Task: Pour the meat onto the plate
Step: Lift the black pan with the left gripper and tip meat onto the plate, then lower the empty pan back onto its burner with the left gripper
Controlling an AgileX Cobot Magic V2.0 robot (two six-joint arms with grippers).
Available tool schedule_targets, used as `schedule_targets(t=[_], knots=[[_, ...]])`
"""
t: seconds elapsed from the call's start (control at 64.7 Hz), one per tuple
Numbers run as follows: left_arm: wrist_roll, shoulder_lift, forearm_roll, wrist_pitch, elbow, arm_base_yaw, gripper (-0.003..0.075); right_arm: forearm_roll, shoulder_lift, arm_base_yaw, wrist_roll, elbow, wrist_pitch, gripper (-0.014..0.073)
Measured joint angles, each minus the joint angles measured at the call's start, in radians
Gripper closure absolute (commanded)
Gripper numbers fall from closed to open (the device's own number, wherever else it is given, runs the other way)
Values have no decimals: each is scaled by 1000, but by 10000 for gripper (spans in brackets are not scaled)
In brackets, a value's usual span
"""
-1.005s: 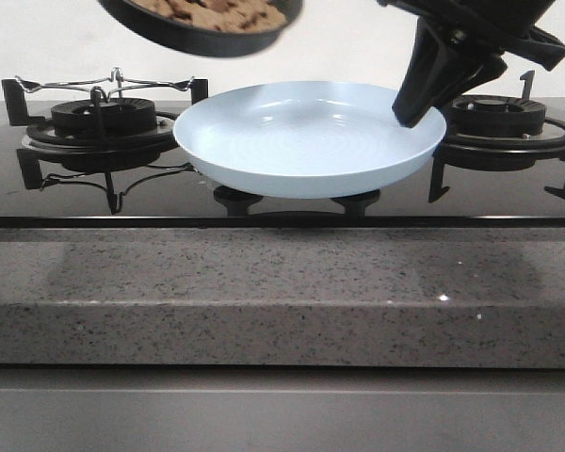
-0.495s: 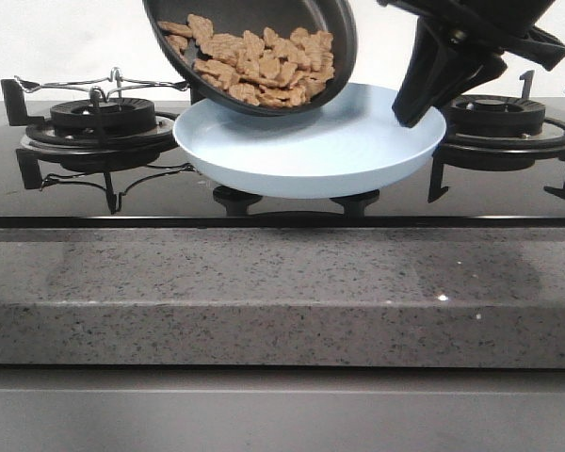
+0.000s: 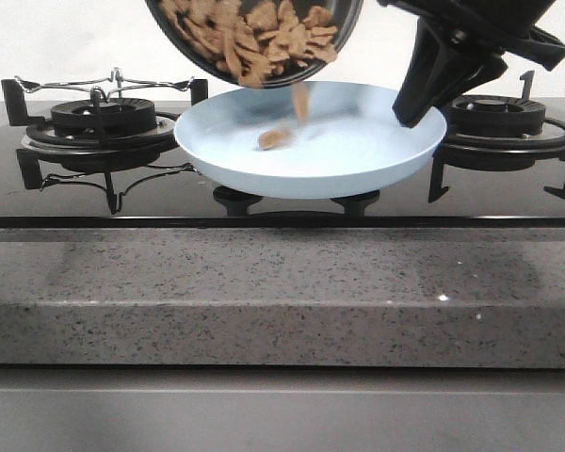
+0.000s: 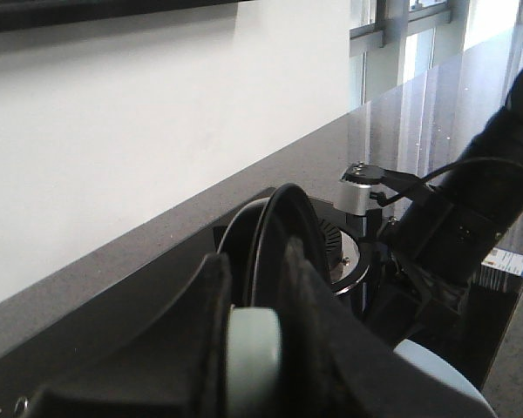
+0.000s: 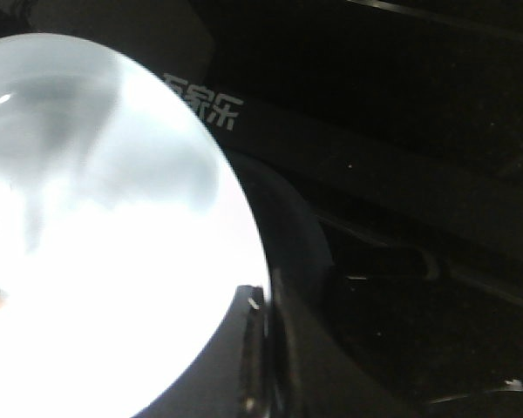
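Meat (image 3: 254, 33) sits mostly in the black frying pan (image 3: 184, 38), which is tilted steeply above the plate's 11 o'clock edge; pan's top is cut off by the frame. One piece (image 3: 275, 138) lies on the plate near centre, another (image 3: 301, 102) is blurred mid-fall below the pan lip. Plate (image 3: 358, 160) is pale blue and sits between the left burner (image 3: 99, 118) and right burner (image 3: 508, 118).

Right gripper (image 3: 424, 94) is at the plate's 2 o'clock rim, fingers pinching the rim; right wrist view shows a finger (image 5: 270, 366) against the overexposed plate (image 5: 96, 261).

Left gripper (image 4: 253, 348): fingers pressed on a pale-blue part, apparently the pan's handle; the pan (image 4: 279, 226) shows edge-on beyond. Grip is dark and hard to make out.
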Motion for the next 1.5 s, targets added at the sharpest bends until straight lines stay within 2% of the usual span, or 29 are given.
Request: schedule_targets(t=[0.309, 0.51, 0.866, 0.974, 1.253, 1.345, 1.5], knots=[[282, 0, -2, 4, 0, -37, 741, 0, 0, 0, 0, 0, 0, 707], [345, 0, 2, 20, 0, -37, 741, 0, 0, 0, 0, 0, 0, 707], [351, 0, 6, 41, 0, -37, 741, 0, 0, 0, 0, 1, 0, 707], [302, -2, -3, 1, 0, -37, 741, 0, 0, 0, 0, 1, 0, 707], [68, -2, -74, -309, 0, -26, 741, 0, 0, 0, 0, 1, 0, 707], [-41, 8, -80, -316, -7, 21, 741, 0, 0, 0, 0, 1, 0, 707], [-255, 54, -38, -237, -49, 158, 741, 0, 0, 0, 0, 1, 0, 707]])
